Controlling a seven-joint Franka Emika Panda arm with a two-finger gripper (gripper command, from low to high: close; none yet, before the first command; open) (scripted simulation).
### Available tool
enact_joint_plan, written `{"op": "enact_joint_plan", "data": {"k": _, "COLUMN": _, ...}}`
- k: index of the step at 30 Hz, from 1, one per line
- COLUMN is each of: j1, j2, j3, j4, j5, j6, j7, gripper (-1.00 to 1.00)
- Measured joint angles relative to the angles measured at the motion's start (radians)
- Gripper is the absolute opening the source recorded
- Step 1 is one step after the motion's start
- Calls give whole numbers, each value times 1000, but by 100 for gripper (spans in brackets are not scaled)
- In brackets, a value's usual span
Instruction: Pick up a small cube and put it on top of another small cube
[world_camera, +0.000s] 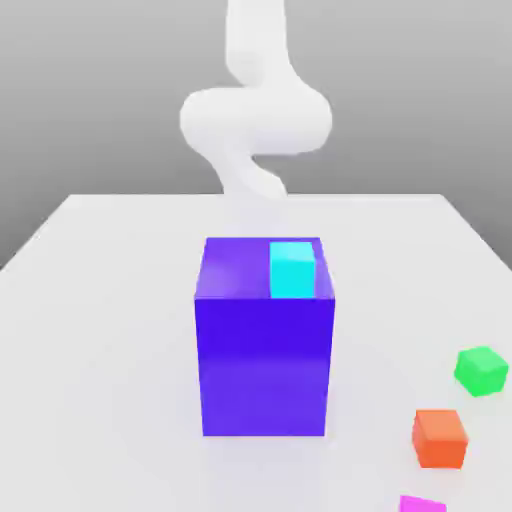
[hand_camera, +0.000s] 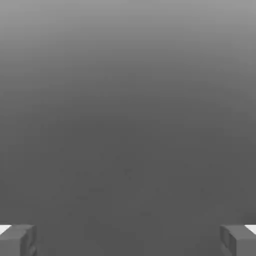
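One white table. One white arm curls up behind it. One big purple block stands in the middle, with one small cyan cube on top. One orange cube, one green cube and one pink cube sit apart on the table. The gripper has two fingers, spread wide with nothing between them; none of the cubes is near them.

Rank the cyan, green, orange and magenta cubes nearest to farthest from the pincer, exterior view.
1. Cyan cube, atop the purple block.
2. Green cube, view's right.
3. Orange cube, nearer the camera.
4. Magenta cube, bottom edge.
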Motion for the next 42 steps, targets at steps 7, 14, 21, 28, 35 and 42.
{"op": "enact_joint_plan", "data": {"k": 7, "j1": 143, "j2": 261, "j3": -77, "j4": 28, "j5": 82, "j6": 55, "j7": -264, "gripper": 0}}
{"op": "enact_joint_plan", "data": {"k": 14, "j1": 236, "j2": 516, "j3": -104, "j4": 55, "j5": 167, "j6": 106, "j7": -526, "gripper": 0}}
{"op": "enact_joint_plan", "data": {"k": 21, "j1": 297, "j2": 765, "j3": -84, "j4": 81, "j5": 201, "j6": 165, "j7": -752, "gripper": 0}}
{"op": "enact_joint_plan", "data": {"k": 28, "j1": 318, "j2": 999, "j3": -51, "j4": 102, "j5": 134, "j6": 236, "j7": -909, "gripper": 0}}
{"op": "enact_joint_plan", "data": {"k": 35, "j1": 339, "j2": 1234, "j3": -39, "j4": 137, "j5": 57, "j6": 360, "j7": -982, "gripper": 0}}
{"op": "enact_joint_plan", "data": {"k": 42, "j1": 334, "j2": 1286, "j3": -33, "j4": 148, "j5": 62, "j6": 396, "j7": -988, "gripper": -100}}
